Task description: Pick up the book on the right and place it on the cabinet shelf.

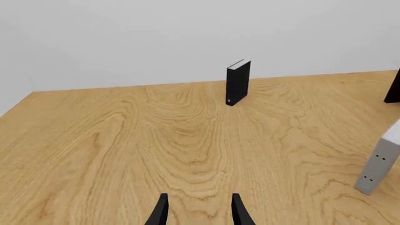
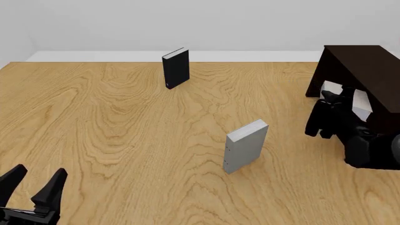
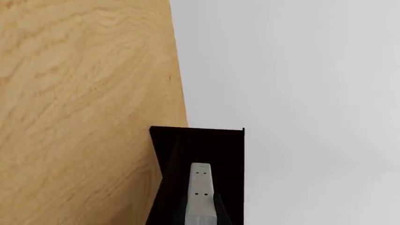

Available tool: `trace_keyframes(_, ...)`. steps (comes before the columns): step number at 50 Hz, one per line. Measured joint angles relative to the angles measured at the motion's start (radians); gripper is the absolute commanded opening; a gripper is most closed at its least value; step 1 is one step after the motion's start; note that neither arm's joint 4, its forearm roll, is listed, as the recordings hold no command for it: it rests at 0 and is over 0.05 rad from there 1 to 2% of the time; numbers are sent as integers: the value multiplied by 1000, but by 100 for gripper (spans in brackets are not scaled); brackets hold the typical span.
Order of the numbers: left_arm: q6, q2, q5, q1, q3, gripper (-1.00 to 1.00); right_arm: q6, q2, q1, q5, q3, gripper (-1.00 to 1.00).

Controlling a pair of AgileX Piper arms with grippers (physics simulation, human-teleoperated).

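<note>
Front view shows my right jaws (image 2: 337, 110) gripping the book (image 2: 359, 102) inside the cabinet (image 2: 362, 65) at far right; I'd seat it flat before releasing, left jaws (image 2: 34, 185) idle, wide.

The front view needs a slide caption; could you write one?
Right gripper holds a grey book at the cabinet shelf.

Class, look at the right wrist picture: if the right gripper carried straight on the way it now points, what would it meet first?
Most likely the dark cabinet shelf. The right gripper is shut on a grey book, which points into the cabinet's dark opening, so the book's leading edge would probably reach its interior first. How far in is unclear.
</note>
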Motion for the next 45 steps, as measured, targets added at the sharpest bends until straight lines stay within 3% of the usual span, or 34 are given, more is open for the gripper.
trace_keyframes(45, 7, -10, 23, 6, 0, 100, 5, 114, -96, -51, -41, -100)
